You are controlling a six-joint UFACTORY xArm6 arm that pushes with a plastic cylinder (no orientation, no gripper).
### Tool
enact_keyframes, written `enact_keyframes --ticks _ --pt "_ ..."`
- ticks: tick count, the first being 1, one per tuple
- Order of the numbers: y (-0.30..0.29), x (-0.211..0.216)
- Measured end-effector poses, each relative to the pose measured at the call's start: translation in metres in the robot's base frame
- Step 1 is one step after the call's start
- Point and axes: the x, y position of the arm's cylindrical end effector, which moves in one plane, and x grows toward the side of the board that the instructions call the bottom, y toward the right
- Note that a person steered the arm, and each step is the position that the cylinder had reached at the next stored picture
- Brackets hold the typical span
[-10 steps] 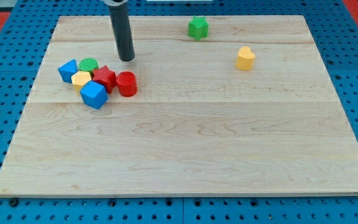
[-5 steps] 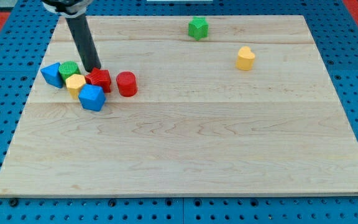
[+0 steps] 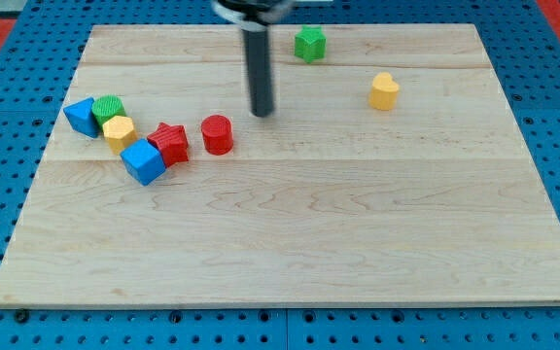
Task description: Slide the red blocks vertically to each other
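Note:
A red star block [image 3: 171,142] lies at the board's left, touching a blue cube [image 3: 144,160] at its lower left. A red cylinder [image 3: 217,134] stands just to the star's right, a small gap apart. My tip [image 3: 262,112] rests on the board up and to the right of the red cylinder, apart from it and touching no block. The dark rod rises from the tip to the view's top.
A blue block [image 3: 82,116], a green cylinder [image 3: 109,108] and a yellow block [image 3: 119,131] cluster left of the red star. A green block [image 3: 309,44] sits near the top edge. A yellow block [image 3: 384,91] sits at the upper right.
My tip moved from the left cluster to the right, past the red cylinder. The red star shifted slightly right and down, and the red cylinder moved slightly right.

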Motion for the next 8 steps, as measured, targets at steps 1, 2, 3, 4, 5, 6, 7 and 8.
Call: enact_keyframes --ticks 1,2,3,4,5,6,7,8 --pt "0.009 0.084" --pt "-0.043 0.109" --pt "-0.112 0.096" --pt "-0.154 0.076" --pt "-0.156 0.069" --pt "-0.152 0.052" --pt "-0.140 0.013" --pt "-0.108 -0.014"
